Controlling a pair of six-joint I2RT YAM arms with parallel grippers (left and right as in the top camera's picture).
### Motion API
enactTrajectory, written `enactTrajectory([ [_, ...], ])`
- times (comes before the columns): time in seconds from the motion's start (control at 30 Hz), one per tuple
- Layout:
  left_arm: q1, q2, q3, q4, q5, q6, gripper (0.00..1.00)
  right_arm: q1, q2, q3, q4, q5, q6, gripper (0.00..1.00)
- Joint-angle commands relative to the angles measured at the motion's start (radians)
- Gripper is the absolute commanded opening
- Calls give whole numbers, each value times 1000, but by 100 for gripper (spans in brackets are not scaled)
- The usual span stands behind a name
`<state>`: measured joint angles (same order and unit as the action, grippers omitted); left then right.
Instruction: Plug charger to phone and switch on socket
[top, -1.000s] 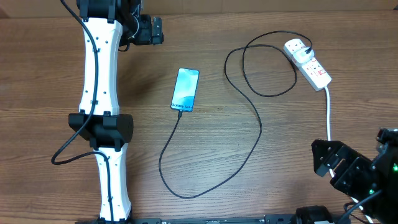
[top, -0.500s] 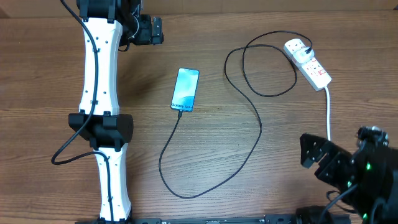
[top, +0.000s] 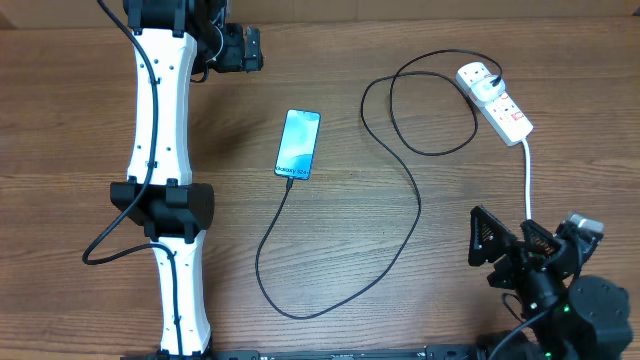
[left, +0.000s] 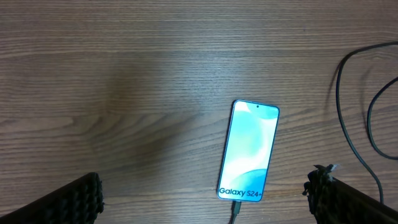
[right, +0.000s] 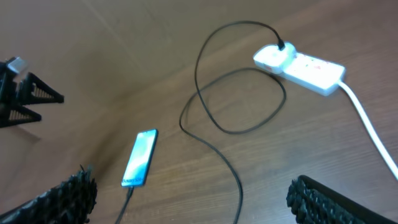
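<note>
Jaws on the left end effector (top: 255, 48) and right end effector (top: 508, 240) gape wide, gripping nothing. Well apart from both, a slim glossy teal phone (top: 299, 145) lies flat on the woodgrain bench (top: 60, 150). A thin black charger (top: 415, 215) cable loops from its lower edge to the white oblong socket (top: 497, 102).

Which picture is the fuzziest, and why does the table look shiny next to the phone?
Right wrist view: the fuzziest, the letters on the phone can't be read. Left wrist view: sharp, with light bouncing off the table up and left of the phone. Overhead view: even light.
</note>
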<state>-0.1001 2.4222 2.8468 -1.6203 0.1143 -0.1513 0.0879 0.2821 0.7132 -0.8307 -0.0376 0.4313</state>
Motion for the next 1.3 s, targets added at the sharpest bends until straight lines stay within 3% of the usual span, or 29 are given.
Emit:
enactTrajectory([
  [0.0, 2, -5, 2, 1, -14, -6, 100, 7, -67, -110, 93, -7, -22, 100],
  [0.23, 2, -5, 2, 1, -14, -6, 100, 7, -180, -342, 359, -10, -21, 100],
  [0.47, 2, -5, 2, 1, -14, -6, 100, 7, -265, -466, 501, -23, -70, 100],
  [0.63, 2, -5, 2, 1, -14, -6, 100, 7, -279, -503, 605, -97, -214, 100],
  [0.83, 2, -5, 2, 1, -14, -6, 100, 7, -279, -505, 688, -103, -281, 100],
  [1.13, 2, -5, 2, 1, -14, -6, 100, 7, -279, -546, 719, -107, -283, 100],
  [1.27, 2, -5, 2, 1, -14, -6, 100, 7, -279, -606, 809, -107, -284, 100],
])
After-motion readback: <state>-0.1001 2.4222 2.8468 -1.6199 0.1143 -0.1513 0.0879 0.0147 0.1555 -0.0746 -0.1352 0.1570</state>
